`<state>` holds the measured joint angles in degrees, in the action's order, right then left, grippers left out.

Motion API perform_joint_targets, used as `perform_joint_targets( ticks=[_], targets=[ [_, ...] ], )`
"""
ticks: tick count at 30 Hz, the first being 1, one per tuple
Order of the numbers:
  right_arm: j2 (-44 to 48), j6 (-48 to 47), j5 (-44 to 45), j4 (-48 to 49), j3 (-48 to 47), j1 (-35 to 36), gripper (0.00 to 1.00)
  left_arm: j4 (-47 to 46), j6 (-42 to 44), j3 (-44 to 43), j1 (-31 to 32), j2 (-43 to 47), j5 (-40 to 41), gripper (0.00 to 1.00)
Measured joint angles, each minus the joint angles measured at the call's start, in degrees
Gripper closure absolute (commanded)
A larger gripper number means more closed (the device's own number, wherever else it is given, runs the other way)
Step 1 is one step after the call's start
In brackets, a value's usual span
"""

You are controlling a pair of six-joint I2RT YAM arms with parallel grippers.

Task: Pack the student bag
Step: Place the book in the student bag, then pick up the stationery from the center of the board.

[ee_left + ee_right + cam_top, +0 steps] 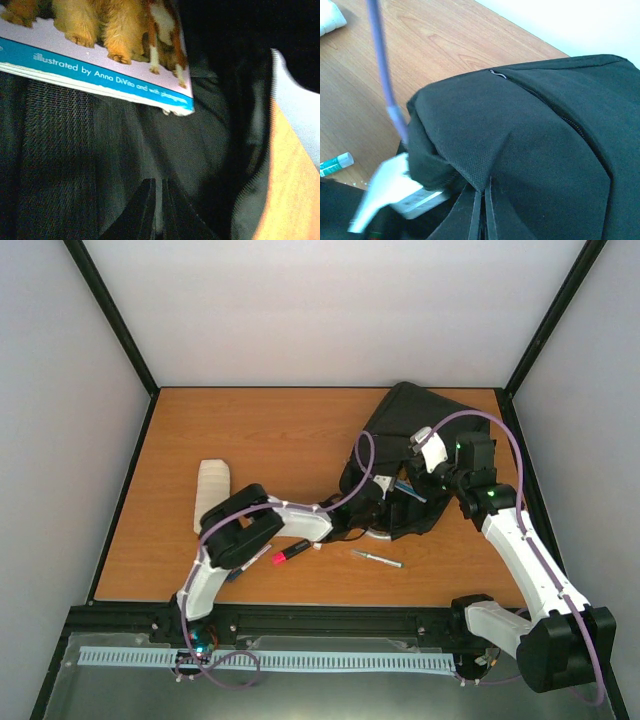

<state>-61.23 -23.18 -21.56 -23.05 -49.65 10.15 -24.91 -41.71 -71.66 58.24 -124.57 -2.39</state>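
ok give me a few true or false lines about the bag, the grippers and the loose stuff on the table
1. The right gripper is pinching a fold of the backpack fabric. True.
2. The left gripper is holding the book. False: its jaws are shut with nothing between them, and the book lies ahead of it against the backpack's dark fabric.
3. A red marker lies on the table, outside the backpack. True.
4. The pale folded cloth is already packed. False: it lies on the table, well to the left of the backpack.
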Motion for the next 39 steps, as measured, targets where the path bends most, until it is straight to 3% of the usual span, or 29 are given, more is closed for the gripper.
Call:
perform_joint_targets(
  ticks=[6,15,23,25,31,39],
  targets=[
    [-0.02,-0.79,-0.33,0.09,0.17,0.00,0.97,7.54,4.07,10.67,0.00,16.09,-0.09,0.73],
    [-2.58,-3.67,-3.37,-1.49,0.24,0.00,0.97,21.38,7.43,21.44,-0.02,30.88,4.90,0.53],
    [-10.99,-7.93,-11.19,-6.47,-1.05,0.00,0.92,41.53,8.04,20.68,-2.97,41.00,12.68,0.20],
    [-12.35,-8.76,-12.59,-7.89,-1.55,0.00,0.86,45.92,8.44,20.26,-5.81,43.08,13.84,0.11],
    [-12.87,-10.34,-16.83,-10.82,-2.43,0.07,0.61,58.66,8.48,18.75,-18.45,49.94,17.77,0.00],
    [-12.76,-10.88,-19.87,-12.20,-3.56,0.11,0.57,70.31,7.96,13.09,-39.78,52.30,17.79,0.01]
  ],
)
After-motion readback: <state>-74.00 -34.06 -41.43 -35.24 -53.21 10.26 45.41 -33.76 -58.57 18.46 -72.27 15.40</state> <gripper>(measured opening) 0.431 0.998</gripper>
